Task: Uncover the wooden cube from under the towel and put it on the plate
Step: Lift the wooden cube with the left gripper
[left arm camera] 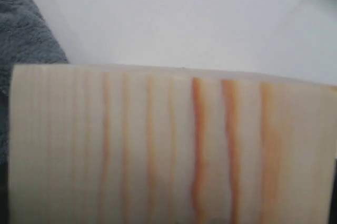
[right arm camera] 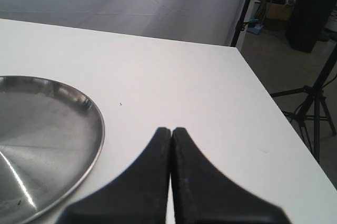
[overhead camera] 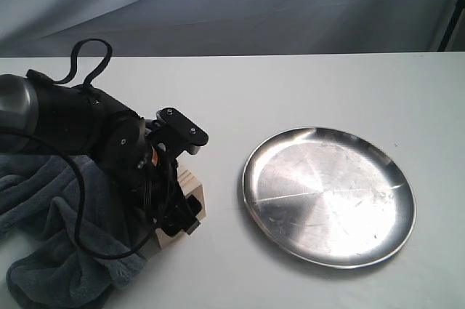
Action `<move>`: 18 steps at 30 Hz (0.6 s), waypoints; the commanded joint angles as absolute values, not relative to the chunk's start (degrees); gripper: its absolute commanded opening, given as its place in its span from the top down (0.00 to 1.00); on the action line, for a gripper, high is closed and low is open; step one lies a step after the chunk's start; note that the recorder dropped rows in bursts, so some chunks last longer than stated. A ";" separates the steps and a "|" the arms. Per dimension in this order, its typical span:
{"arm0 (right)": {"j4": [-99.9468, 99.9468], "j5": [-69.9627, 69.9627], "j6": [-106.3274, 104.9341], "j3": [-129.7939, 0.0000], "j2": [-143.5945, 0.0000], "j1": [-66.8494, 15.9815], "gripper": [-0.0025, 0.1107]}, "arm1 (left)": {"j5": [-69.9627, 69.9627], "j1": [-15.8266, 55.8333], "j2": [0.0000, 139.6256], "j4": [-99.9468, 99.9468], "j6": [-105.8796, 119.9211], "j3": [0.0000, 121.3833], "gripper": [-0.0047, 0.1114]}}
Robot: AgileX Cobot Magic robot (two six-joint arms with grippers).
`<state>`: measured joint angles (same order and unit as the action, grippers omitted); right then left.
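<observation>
The wooden cube (overhead camera: pixel 193 191) stands uncovered on the white table, left of the plate (overhead camera: pixel 328 196), and its pale grained face (left arm camera: pixel 168 150) fills the left wrist view. My left gripper (overhead camera: pixel 176 211) is down over the cube. One black finger (overhead camera: pixel 187 216) shows against the cube's front, and the frames do not show whether the jaws press on it. The blue-grey towel (overhead camera: pixel 51 214) lies bunched at the cube's left, under my arm. My right gripper (right arm camera: pixel 171 129) is shut and empty, hovering beside the plate's rim (right arm camera: pixel 100 129); it is out of the exterior view.
A black cable (overhead camera: pixel 91 58) loops above my left arm. In the right wrist view the table's side edge (right arm camera: pixel 263 92) drops to a floor with a light-stand tripod (right arm camera: pixel 310 97). A grey backdrop (overhead camera: pixel 232 3) hangs behind the table.
</observation>
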<state>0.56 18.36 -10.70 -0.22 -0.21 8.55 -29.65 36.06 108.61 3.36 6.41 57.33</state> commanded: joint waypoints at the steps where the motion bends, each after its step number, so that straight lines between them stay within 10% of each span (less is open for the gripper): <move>1: 0.00 18.33 -10.51 0.00 0.00 8.52 0.98 | -28.10 35.90 109.27 3.54 6.47 57.29 0.55; 18: 0.00 18.33 -10.51 0.00 0.00 8.52 0.98 | -33.42 35.90 109.27 3.60 6.47 63.00 0.68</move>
<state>0.56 18.36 -10.70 -0.22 -0.21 8.55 -33.45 36.06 109.70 3.36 6.41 61.52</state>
